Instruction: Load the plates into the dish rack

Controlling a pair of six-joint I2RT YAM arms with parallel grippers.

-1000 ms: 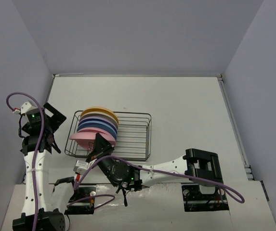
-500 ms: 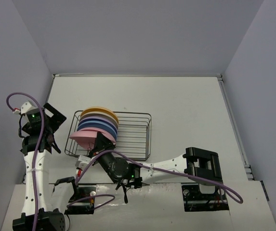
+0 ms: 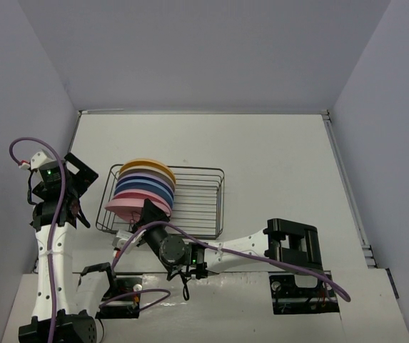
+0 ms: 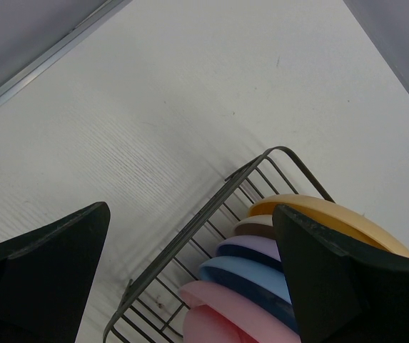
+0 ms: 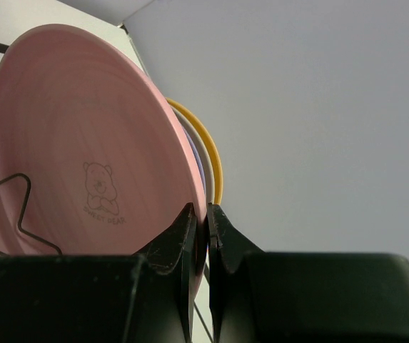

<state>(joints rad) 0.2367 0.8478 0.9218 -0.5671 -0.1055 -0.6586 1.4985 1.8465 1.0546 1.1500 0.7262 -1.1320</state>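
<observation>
Plates (image 3: 143,187), six total, all up on edge in the left half of the dish rack (image 3: 203,194), left of centre on the desk (image 3: 275,157). Far left: left gripper (image 4: 190,209) spread wide, nothing in it, hanging just beside the rack's left end, camera down on its far corner. Then the row, back to front: yellow-orange (image 4: 332,212), cream (image 4: 258,223), purple (image 4: 250,249), blue (image 4: 240,275), pink (image 4: 225,299), and the front pink plate (image 5: 83,143) with a little bear print (image 5: 98,187). Next over, right gripper (image 5: 201,214) pinched tight on that front plate's rim, high at the rack's near edge.
</observation>
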